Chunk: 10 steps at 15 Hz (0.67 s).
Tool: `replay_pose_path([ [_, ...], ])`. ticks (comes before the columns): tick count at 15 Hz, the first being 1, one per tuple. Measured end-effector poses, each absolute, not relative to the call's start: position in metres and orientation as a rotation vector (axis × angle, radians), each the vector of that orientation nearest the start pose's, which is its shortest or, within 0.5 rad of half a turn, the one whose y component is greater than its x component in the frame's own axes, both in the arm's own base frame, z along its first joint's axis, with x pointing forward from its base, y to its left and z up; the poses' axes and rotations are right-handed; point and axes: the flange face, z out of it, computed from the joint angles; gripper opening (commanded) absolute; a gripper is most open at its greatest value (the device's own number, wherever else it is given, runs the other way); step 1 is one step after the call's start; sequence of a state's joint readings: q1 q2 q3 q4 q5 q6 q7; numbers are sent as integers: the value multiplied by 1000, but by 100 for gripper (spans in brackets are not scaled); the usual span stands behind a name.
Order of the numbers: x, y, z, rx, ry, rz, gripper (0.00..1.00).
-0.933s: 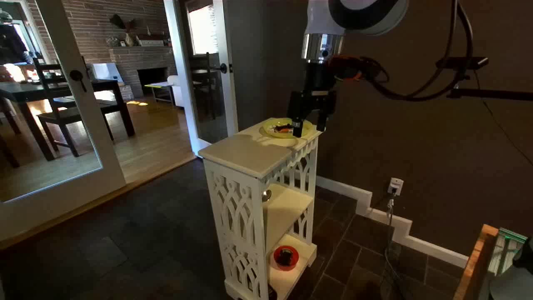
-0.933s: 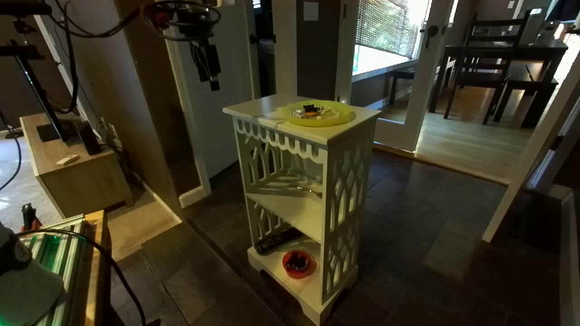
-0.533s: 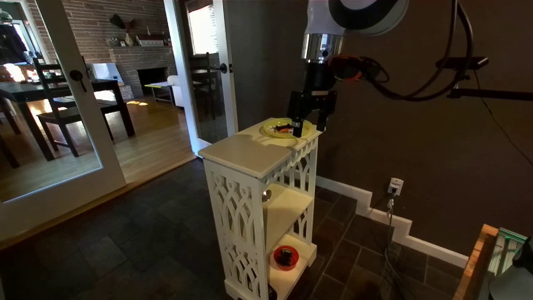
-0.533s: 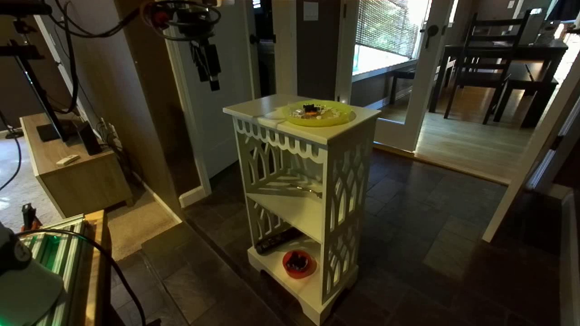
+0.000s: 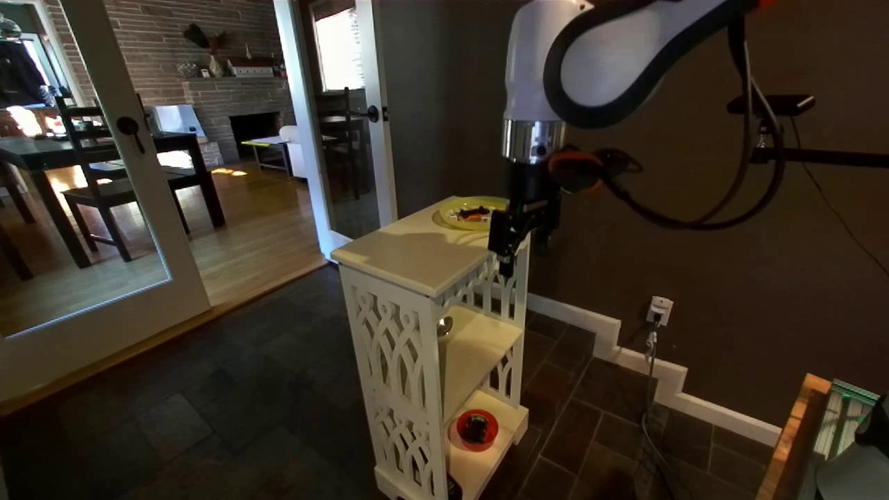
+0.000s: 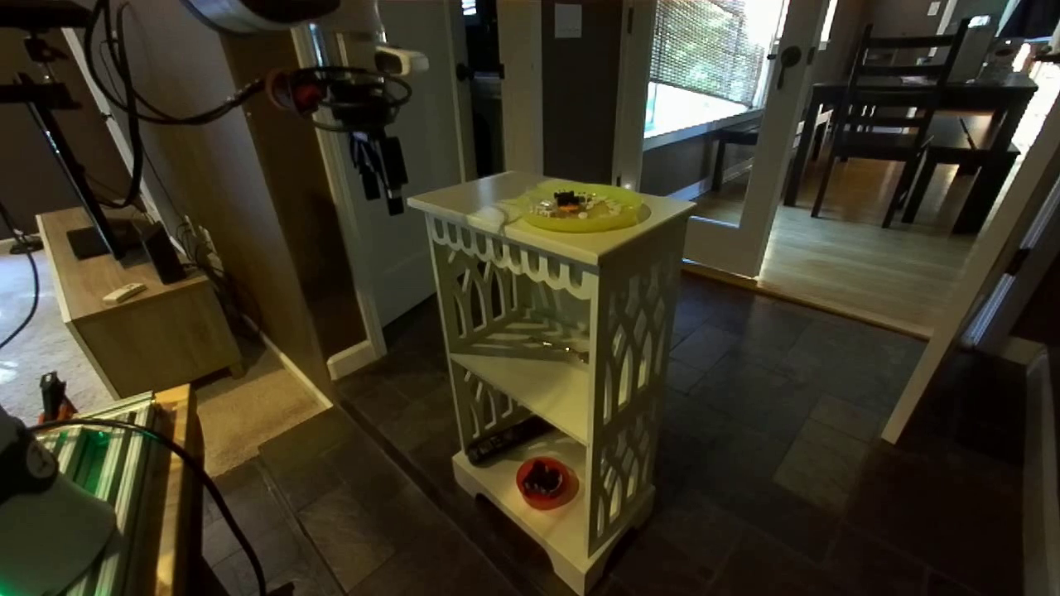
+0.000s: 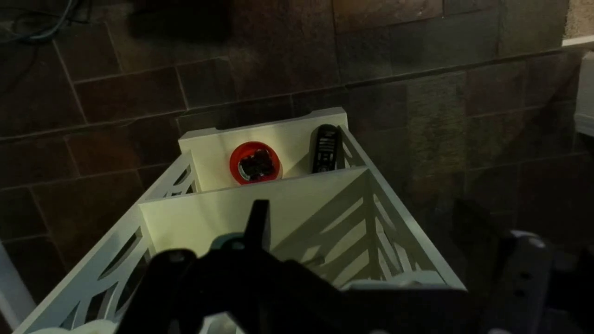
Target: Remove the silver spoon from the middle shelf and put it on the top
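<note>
One spoon [image 6: 561, 347] lies on the middle shelf [image 6: 532, 385], partly hidden by the nearer side panel [image 5: 432, 375] in both exterior views. The gripper [image 6: 386, 202] masks part of the top [image 5: 406, 257] in an exterior view; its dark jaws are fully open.

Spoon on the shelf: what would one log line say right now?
spoon: on middle shelf | gripper: open, outside stand, apart from spoon | top: bears yellow plate | move to top: not done
</note>
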<state>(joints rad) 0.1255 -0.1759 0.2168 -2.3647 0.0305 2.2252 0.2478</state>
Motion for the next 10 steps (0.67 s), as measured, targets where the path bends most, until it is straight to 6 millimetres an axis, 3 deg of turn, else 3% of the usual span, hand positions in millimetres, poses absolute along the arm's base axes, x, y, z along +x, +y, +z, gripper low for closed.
replay_pose_path([
  [4,444,153,338,-3142,-118,-44,100],
  [10,437,121,269,-3177,-286,-193,100],
])
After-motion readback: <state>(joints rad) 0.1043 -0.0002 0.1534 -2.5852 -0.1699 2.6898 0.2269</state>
